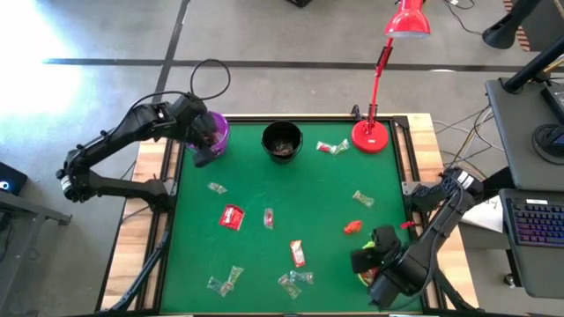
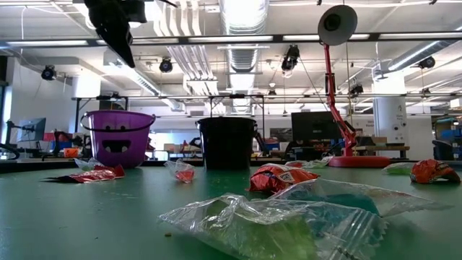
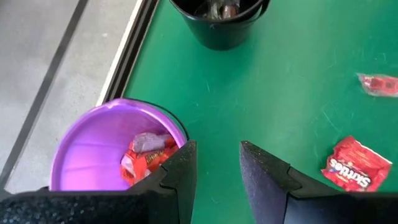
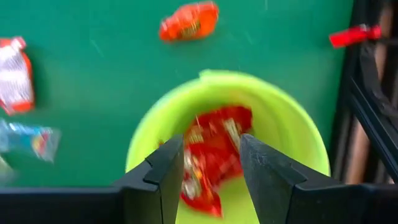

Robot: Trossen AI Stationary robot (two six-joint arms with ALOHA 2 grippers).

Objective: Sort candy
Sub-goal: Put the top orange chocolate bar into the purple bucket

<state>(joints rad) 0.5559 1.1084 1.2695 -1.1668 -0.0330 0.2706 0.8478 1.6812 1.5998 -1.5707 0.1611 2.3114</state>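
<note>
Wrapped candy lies scattered on the green table: red packets, an orange one, and clear twisted ones. My left gripper hangs open over the near-right rim of the purple bowl, which holds red candy. It touches nothing. My right gripper stands open above the green bowl. Red and orange candy lies in that bowl below the fingers. The black bowl sits at the far middle with dark pieces inside.
A red desk lamp stands on the far right of the table, with clear candy beside its base. A Skittles packet lies in front of the purple bowl. A clear wrapper fills the low view's foreground. Wooden rails edge the table.
</note>
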